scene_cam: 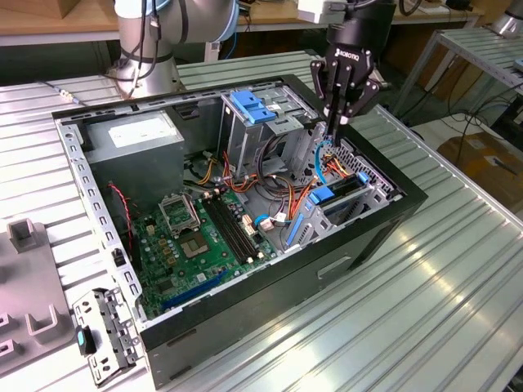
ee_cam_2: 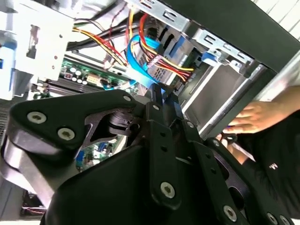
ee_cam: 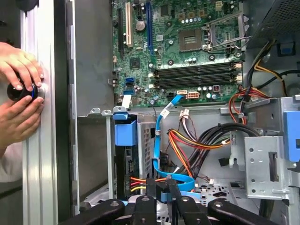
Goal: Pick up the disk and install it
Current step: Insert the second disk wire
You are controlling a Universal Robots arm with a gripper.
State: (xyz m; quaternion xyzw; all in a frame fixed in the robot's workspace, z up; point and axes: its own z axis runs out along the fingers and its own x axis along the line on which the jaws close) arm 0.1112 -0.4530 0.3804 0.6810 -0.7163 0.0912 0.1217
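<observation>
Currently on record, seen from the exterior view:

1. Computer case [scene_cam: 270,304], black, side open, lying on a ribbed metal table [scene_cam: 433,310]. Green motherboard [scene_cam: 204,237] on the case floor toward 7 o'clock; grey power supply [scene_cam: 135,139] at 10 o'clock.
2. Drive cage, grey metal, at 12 o'clock inside the case, topped by a pale-blue latch plate [scene_cam: 249,106].
3. Disk [scene_cam: 328,196], dark body with a bright blue carrier, standing on edge in the bay at the case's 3 o'clock corner, blue tab uppermost. In the first wrist view the disk [ee_cam: 124,136] sits down between the bay walls, apart from the claw.
4. Gripper [scene_cam: 336,129], black, hanging point-down over the case at 1 o'clock, just above the bay. Fingers are drawn together in both wrist views [ee_cam_2: 161,91] [ee_cam: 161,185]; nothing of the disk lies between them.
5. Thin blue cable [ee_cam: 159,136], looping from the motherboard [ee_cam: 187,47] to the fingertips; it touches them, but whether it is pinched cannot be told.
6. Loose grey bracket [scene_cam: 102,331] on the table at 8 o'clock.
7. Person's hands [ee_cam: 18,93] outside the case wall, around a small black knob [ee_cam: 21,91].
</observation>
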